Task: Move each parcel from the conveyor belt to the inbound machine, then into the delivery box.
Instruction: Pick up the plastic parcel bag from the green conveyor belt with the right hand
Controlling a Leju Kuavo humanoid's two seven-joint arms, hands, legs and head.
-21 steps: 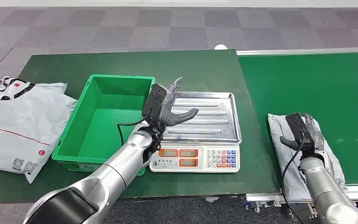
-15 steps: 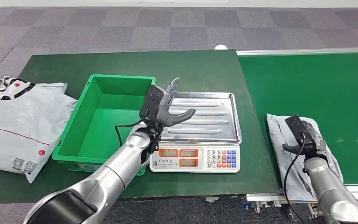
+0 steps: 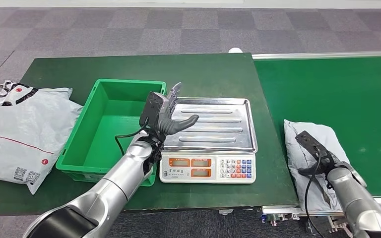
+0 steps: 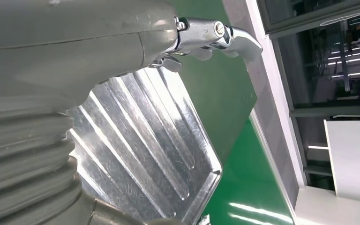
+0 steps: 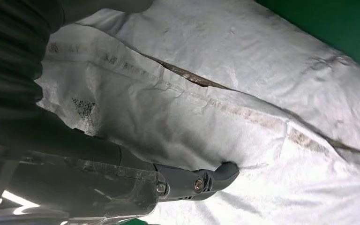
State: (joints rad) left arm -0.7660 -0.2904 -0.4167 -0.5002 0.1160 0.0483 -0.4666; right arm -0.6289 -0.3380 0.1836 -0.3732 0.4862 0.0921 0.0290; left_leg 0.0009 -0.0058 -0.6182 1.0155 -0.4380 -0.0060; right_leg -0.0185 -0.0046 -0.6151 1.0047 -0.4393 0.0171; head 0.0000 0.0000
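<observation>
Grey mail bag [image 3: 22,131] lies at table's 9 o'clock edge. Green bin [image 3: 110,124] just right of it, nothing inside. Left hand [image 3: 167,115] hovers over scale tray's [image 3: 218,124] left rim, fingers spread wide, holding nothing. Scale keypad [image 3: 234,167] at tray's 6 o'clock. Parcel [image 3: 311,148] lies on conveyor belt [image 3: 337,94] at its 7 o'clock corner; right hand [image 3: 321,161] rests on parcel w/ a fingertip [image 5: 227,171] pressing the wrap; can't tell if it grips.
</observation>
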